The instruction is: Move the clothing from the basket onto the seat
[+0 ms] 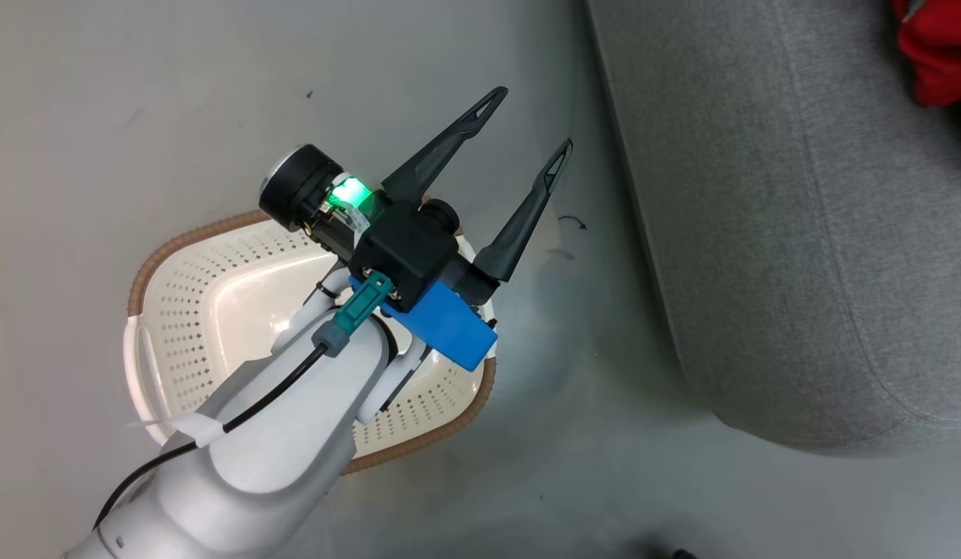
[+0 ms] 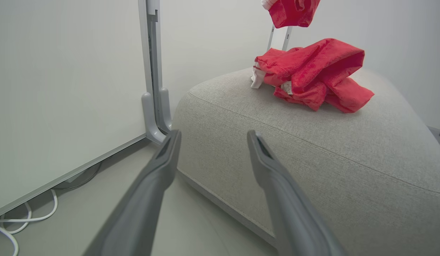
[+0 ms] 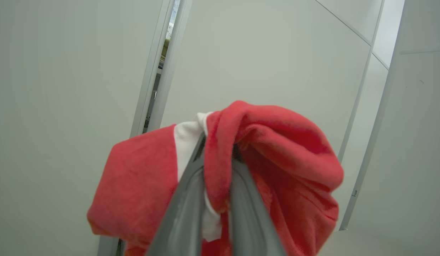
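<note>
My left gripper (image 1: 531,118) is open and holds nothing. It hangs above the cream basket (image 1: 178,244), whose visible inside is bare, with its fingers pointing toward the grey seat (image 1: 799,233). In the left wrist view the open left gripper (image 2: 213,137) faces the seat (image 2: 312,149), where a red garment (image 2: 312,74) with white trim lies crumpled on top. A second red piece with white trim (image 2: 293,12) hangs above it. My right gripper (image 3: 220,149) is shut on this red and white garment (image 3: 277,149), which drapes over both fingers. Red clothing (image 1: 942,54) also shows at the head view's top right corner.
A pale grey partition panel (image 2: 63,89) stands left of the seat, with its post foot (image 2: 154,117) close to the seat's corner. White cables (image 2: 14,224) lie on the floor under the panel. Smooth grey floor (image 1: 100,116) surrounds the basket.
</note>
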